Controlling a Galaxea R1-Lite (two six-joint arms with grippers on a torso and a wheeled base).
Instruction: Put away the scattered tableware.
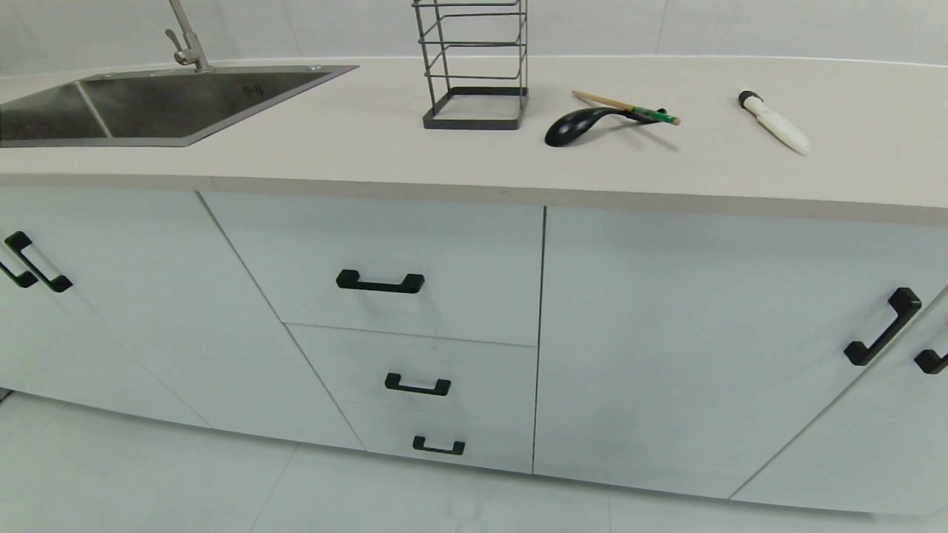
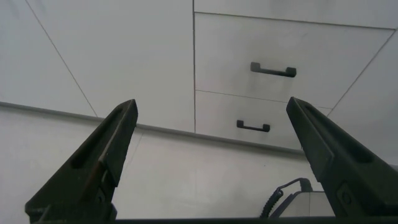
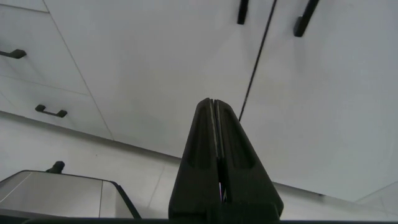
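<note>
Left gripper hangs low in front of the cabinets with its two fingers spread wide and nothing between them. Straight ahead of it, framed in that gap, are two stacked drawer fronts with their black drawer handles, and pale floor lies beneath.

Right gripper is clenched, its fingers pressed flat together on nothing. It faces a plain white cabinet door, just beside the dark seam between two doors.

Neither hand is anywhere near the tableware. All of it sits up on the countertop, well above and well apart from both grippers. The black spoon lies bowl-down, on the right gripper's side of the wire rack and close to it. The chopsticks rest across the far end of the spoon's handle, their green tips touching it. Farther out toward the right gripper's side, apart from the spoon, lies a white utensil with a black cap. The rack stands upright. Over on the left gripper's side, the steel sink is set into the counter, well apart from the rack.
</note>
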